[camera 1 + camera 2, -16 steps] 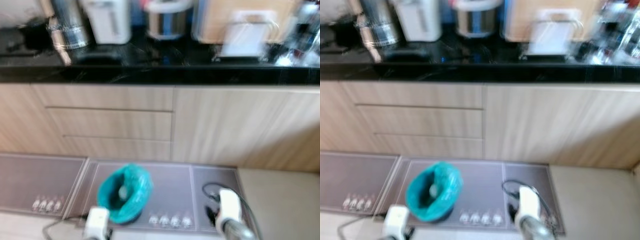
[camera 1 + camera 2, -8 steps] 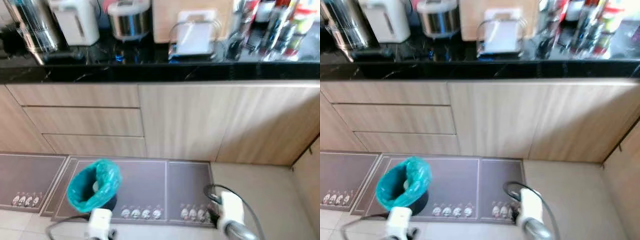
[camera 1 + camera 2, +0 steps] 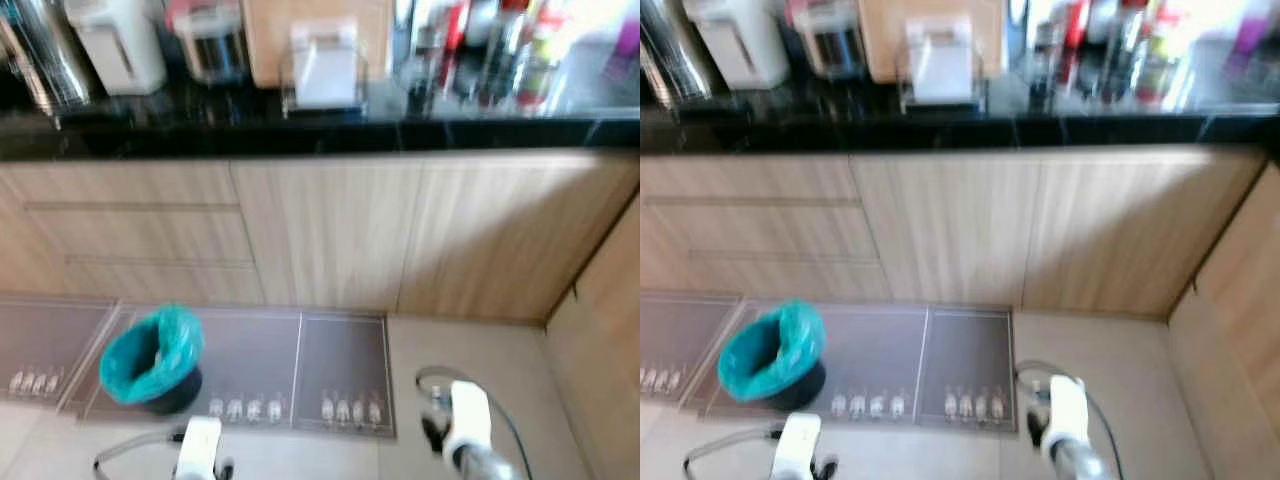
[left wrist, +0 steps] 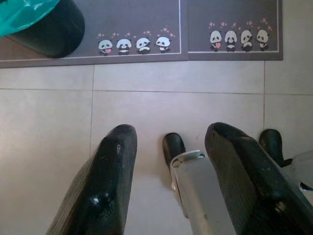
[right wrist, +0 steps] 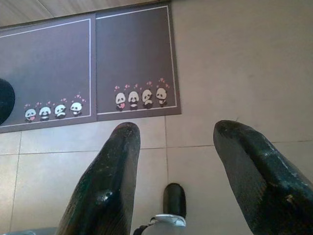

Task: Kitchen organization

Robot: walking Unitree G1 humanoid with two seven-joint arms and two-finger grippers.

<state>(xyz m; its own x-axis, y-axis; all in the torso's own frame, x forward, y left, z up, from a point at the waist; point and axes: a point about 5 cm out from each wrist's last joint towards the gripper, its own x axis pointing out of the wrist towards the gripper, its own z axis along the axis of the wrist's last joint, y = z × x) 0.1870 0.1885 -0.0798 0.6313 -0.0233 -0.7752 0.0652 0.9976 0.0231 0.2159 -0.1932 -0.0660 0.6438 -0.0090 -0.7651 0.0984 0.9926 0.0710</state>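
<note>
A black kitchen counter (image 3: 320,125) runs across the top of the eye views, over wooden drawers and cabinet doors (image 3: 330,230). On it stand a white kettle (image 3: 110,45), a steel pot (image 3: 205,45), a wooden board (image 3: 315,30) with a white rack (image 3: 322,65) before it, and several bottles (image 3: 490,50). Both arms hang low over the floor. My left gripper (image 4: 168,147) is open with nothing between its fingers. My right gripper (image 5: 176,147) is open and empty too.
A black bin with a teal liner (image 3: 150,355) stands on dark panda-print mats (image 3: 300,365) at the foot of the cabinets. Beige tile floor (image 3: 470,340) lies to the right, with a wooden cabinet side (image 3: 610,320) at the far right.
The camera has swung to the right: the bin and counter items have shifted left in the picture and the right cabinet side has come into view. Both arms still hang low.
</note>
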